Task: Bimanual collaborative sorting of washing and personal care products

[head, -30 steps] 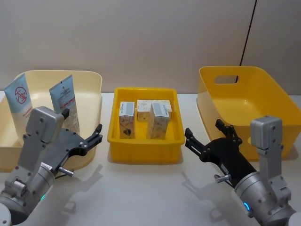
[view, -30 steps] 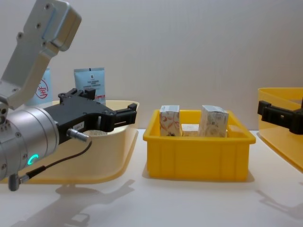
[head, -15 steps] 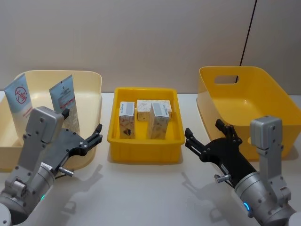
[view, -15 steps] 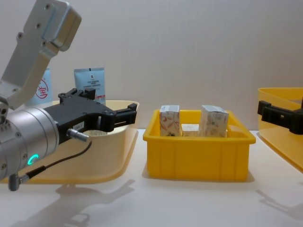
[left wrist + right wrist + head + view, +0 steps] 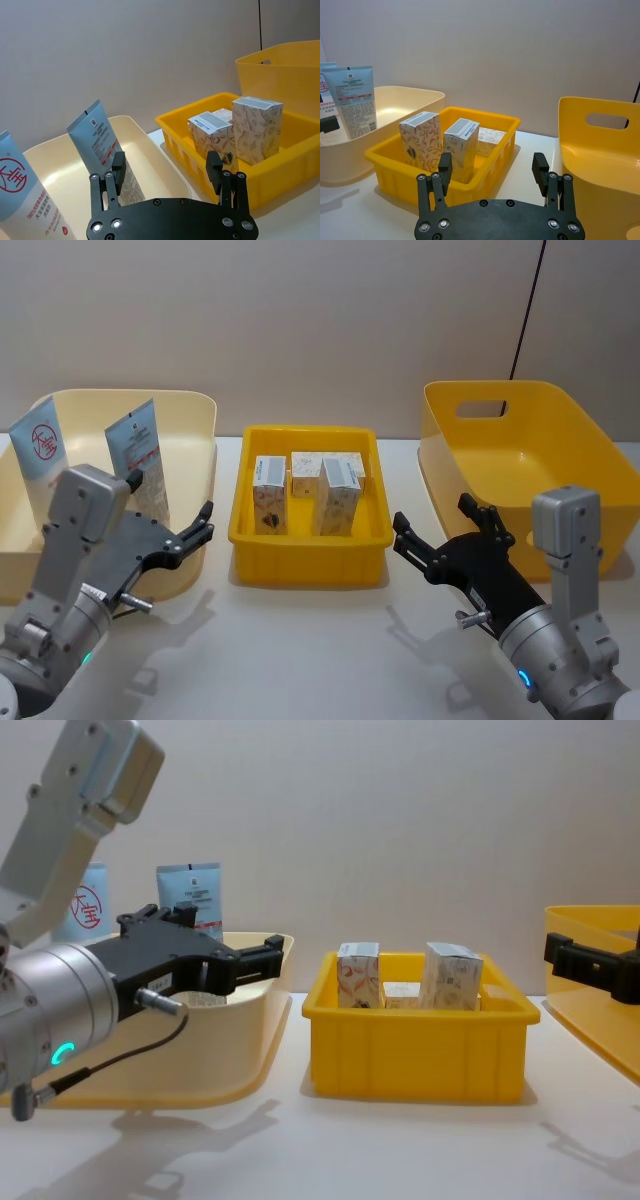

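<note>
Three small white patterned cartons (image 5: 270,495) (image 5: 340,490) (image 5: 312,468) are in the small yellow tray (image 5: 310,565) at the centre. A pale-blue tube with a red circle (image 5: 38,445) and a blue-grey pouch (image 5: 135,445) lean upright in the cream bin (image 5: 190,415) on the left. My left gripper (image 5: 175,502) hovers open and empty at that bin's front right corner, pointing toward the tray. My right gripper (image 5: 432,515) hangs open and empty just right of the tray. In the left wrist view the pouch (image 5: 100,145) lies beyond the open left gripper (image 5: 166,162).
A large yellow bin (image 5: 560,455) with a handle slot stands at the right, with nothing inside. White table runs along the front of the bins. A plain wall with a thin black cable (image 5: 528,310) closes the back.
My left arm has drawn back a little toward the left, its gripper still open. The right arm and the products have not moved.
</note>
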You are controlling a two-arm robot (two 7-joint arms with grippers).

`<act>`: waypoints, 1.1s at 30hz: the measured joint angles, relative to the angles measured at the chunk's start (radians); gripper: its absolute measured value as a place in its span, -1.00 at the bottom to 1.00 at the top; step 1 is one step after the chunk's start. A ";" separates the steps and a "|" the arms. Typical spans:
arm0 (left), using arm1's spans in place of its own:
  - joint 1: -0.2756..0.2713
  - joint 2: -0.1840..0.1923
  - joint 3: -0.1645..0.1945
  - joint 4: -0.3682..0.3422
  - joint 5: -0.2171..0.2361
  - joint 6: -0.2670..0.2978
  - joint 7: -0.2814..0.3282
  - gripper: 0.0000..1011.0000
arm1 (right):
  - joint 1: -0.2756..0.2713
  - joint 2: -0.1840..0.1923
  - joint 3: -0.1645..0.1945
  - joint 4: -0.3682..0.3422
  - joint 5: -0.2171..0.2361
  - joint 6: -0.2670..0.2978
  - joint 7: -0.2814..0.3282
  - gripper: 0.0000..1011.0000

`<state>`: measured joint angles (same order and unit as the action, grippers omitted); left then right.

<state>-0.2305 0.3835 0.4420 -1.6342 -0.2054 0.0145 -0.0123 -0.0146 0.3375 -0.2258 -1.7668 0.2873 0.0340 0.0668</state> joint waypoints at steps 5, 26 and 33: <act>0.008 0.004 -0.015 -0.012 -0.012 0.003 -0.004 0.98 | 0.000 0.000 0.000 0.000 0.000 0.000 0.000 0.98; 0.002 0.006 -0.100 -0.036 -0.124 0.098 -0.058 0.98 | 0.000 0.000 0.000 0.000 0.000 0.000 0.000 0.98; -0.014 -0.009 -0.127 -0.009 -0.166 0.138 -0.071 0.98 | 0.000 0.000 0.000 0.000 0.000 0.000 0.000 0.98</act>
<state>-0.2449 0.3742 0.3146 -1.6432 -0.3711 0.1530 -0.0835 -0.0147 0.3374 -0.2258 -1.7668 0.2874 0.0341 0.0667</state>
